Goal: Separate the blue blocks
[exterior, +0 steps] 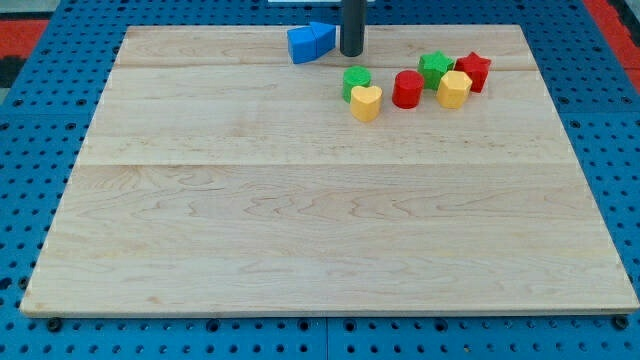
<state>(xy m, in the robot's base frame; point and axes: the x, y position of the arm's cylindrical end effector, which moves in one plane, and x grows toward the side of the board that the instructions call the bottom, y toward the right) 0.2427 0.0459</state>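
Two blue blocks sit touching each other near the view's top, left of centre: a blue cube-like block (300, 45) and, against its right side, a blue wedge-shaped block (322, 37). My tip (351, 54) stands just to the right of the blue wedge, very close to it or touching it. The rod rises out of the view's top.
To the right and below my tip lie a green cylinder (356, 81), a yellow heart (366, 102), a red cylinder (407, 89), a green star (434, 68), a yellow block (454, 89) and a red star (473, 71). The wooden board (300, 220) rests on a blue pegboard.
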